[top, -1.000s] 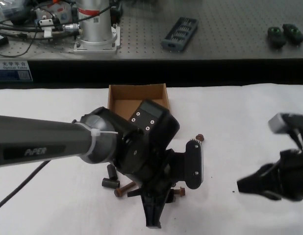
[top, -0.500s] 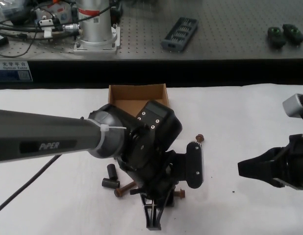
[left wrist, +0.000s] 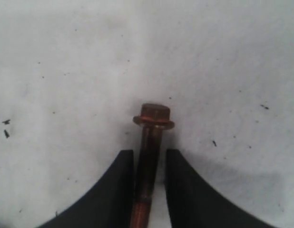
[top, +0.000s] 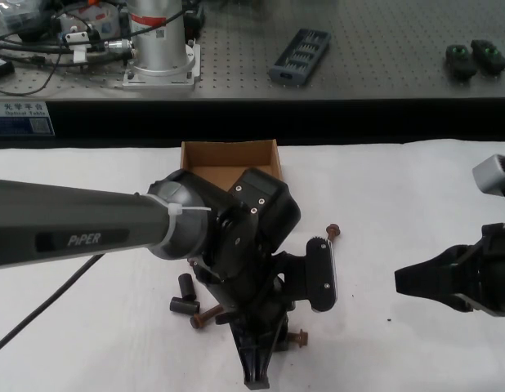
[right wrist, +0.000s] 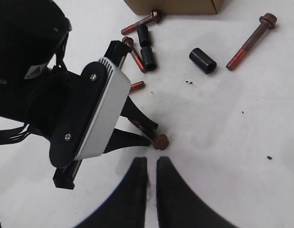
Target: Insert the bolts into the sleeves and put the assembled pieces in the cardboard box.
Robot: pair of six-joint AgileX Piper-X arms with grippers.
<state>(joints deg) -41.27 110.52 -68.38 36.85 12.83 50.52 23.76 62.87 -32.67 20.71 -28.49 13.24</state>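
My left gripper is shut on the shaft of a rusty bolt just behind its flanged head, low over the white cloth. The high view shows the left arm across the middle, with that bolt's head poking out beside the gripper. My right gripper is shut on nothing and hovers high, well to the right of the held bolt's head. Black sleeves and loose bolts lie in front of the cardboard box.
Two sleeves and a bolt lie beside the left arm; another bolt lies right of the box. A dark perforated bench with a metal post stands beyond the cloth's far edge.
The left gripper has sunk toward the front edge, and the bolt at its tip shifted with it. The right gripper rose, then held still.
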